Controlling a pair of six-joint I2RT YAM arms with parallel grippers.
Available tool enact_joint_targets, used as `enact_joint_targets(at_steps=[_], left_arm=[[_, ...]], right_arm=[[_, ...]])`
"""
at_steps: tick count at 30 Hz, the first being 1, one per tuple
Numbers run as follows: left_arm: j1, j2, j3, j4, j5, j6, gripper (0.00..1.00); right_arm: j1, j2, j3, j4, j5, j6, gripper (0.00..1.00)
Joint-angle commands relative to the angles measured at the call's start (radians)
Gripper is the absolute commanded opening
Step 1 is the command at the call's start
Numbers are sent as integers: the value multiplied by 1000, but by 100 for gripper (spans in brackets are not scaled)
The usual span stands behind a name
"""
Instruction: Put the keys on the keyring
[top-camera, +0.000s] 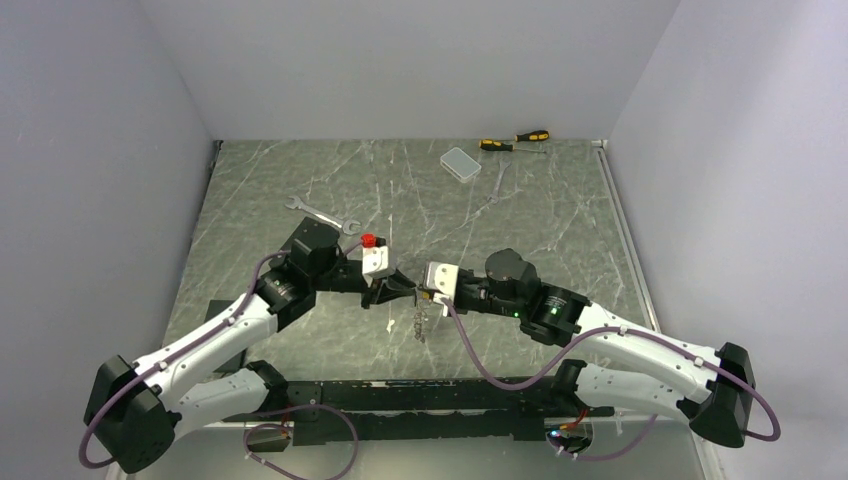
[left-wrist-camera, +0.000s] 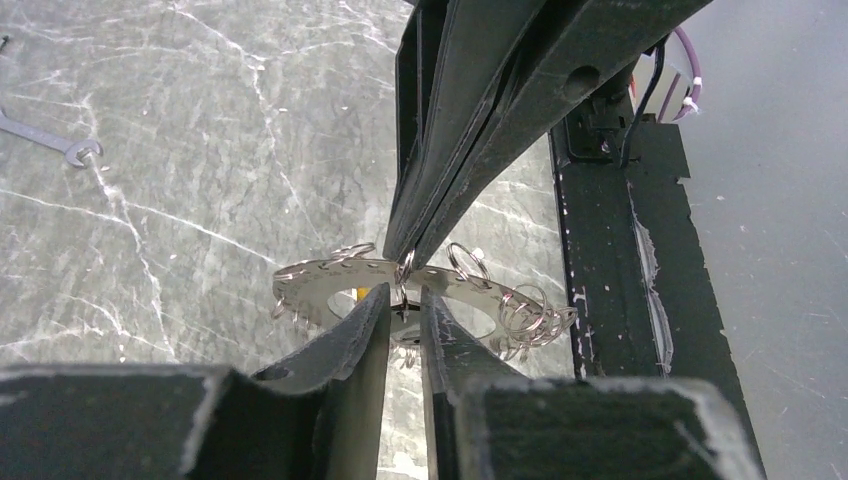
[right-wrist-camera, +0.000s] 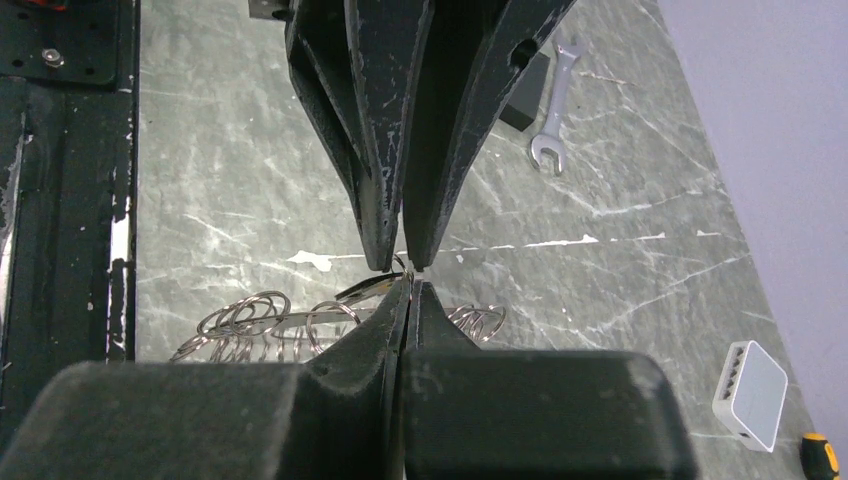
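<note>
The keyring (left-wrist-camera: 320, 283) is a flat silvery loop with small split rings threaded round its rim. It hangs above the table between the two grippers, and in the top view (top-camera: 420, 322) it dangles below them. My right gripper (right-wrist-camera: 410, 287) is shut on one small ring at the loop's top edge, and the left wrist view shows it (left-wrist-camera: 405, 258) coming in from above. My left gripper (left-wrist-camera: 404, 298) faces it with its jaws a narrow gap apart around that same spot. A scrap of yellow (left-wrist-camera: 357, 293) shows through the loop's hole, perhaps a key's head. The other keys are hidden.
A silver spanner (top-camera: 322, 215) lies behind the left arm. A white box (top-camera: 460, 163) and two yellow-and-black screwdrivers (top-camera: 515, 140) lie at the far edge. A black block (right-wrist-camera: 525, 92) sits next to the spanner. A black rail (top-camera: 420, 395) runs along the near edge.
</note>
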Motion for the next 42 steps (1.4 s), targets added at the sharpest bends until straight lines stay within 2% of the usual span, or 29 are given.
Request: enact_joint_targets(at_steps=[1,5,12,21,34,42], left_arm=[[-1,14,36,30,34,-7,22],[0,22,41,17,36,0,20],[-1,23,43,10,30,7,0],[0,14,38,11,23,12,0],[0,11,38,17,31,10,0],[0,14,42,15,38,3,0]], right_arm=[[-1,-30,5,125,-8,15,0],[-1,-35,-1,129,-6,18,0],[-1,-40,-2,128,-7,21,0],[-1,-55,-24,180,3,43,0],[-1,-90,-92,378,157,136,0],[0,-89,-182,616,277,255,0]])
